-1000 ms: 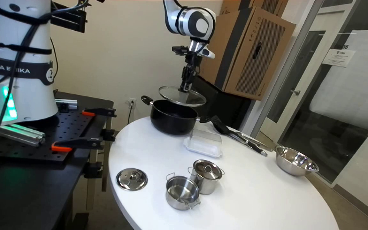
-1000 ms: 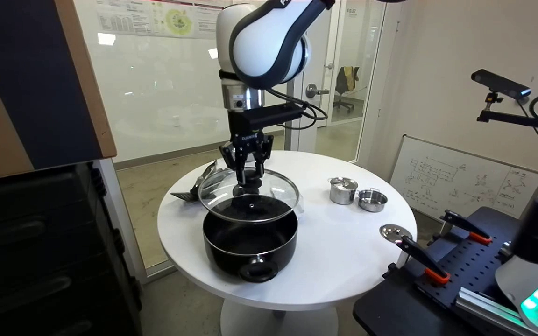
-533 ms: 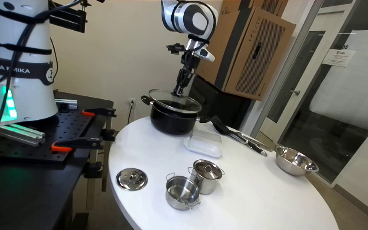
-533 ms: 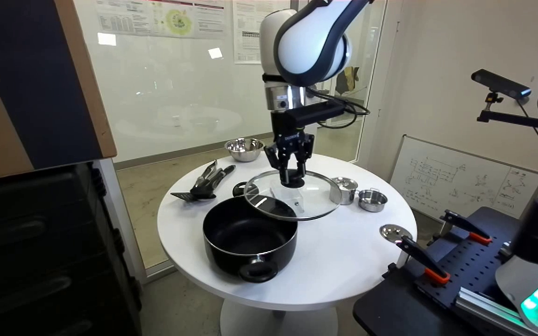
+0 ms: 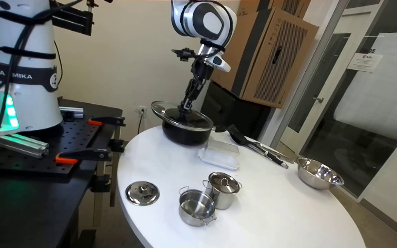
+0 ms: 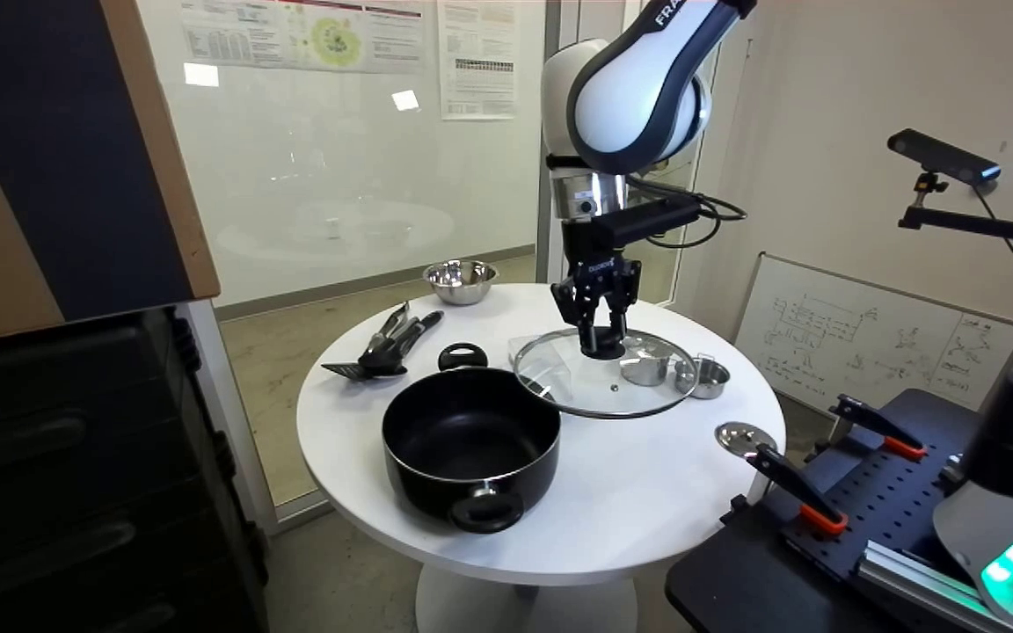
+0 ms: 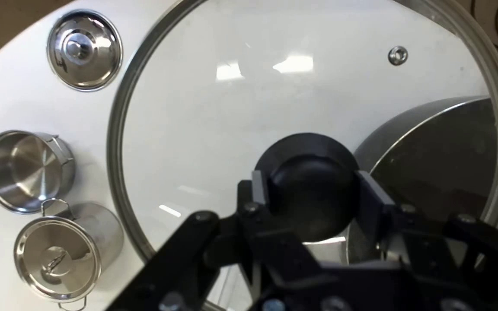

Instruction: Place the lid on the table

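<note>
Round clear glass lid with a metal rim (image 6: pixel 605 387): while it hangs in the air beside the round black pot with dark handles (image 5: pixel 186 137), the carrying step seems to be in hand; it is off the pot and not yet set down. Its edge overlaps the pot's rim in the wrist view, but whether it overhangs there I cannot tell.
Dark round knob (image 7: pixel 314 203): it rises from the lid's centre and looks a secure hold.
Black two-fingered gripper (image 6: pixel 605 338): it is drawn narrow around the knob, gripping it from both sides, and so bears the lid.
Large round table with a plain white top (image 6: pixel 630 510): the goal. The next move, I judge, calls for taking the lid sideways until its whole rim is past the pot, lowering it level onto the white surface beside the pot, and only then letting go.
Clear plastic box with a white base (image 5: pixel 217 161): just beside the pot; it could catch the rim if the lid comes down too close.
Open round steel pot (image 5: pixel 189 220) and lidded steel pot (image 5: pixel 224 201): standing close together, apart from the black pot; the lid should land short of them.
Small solid silver lid with a knob (image 5: pixel 142 193): well apart from the black pot; the glass lid would likely rock on it.
</note>
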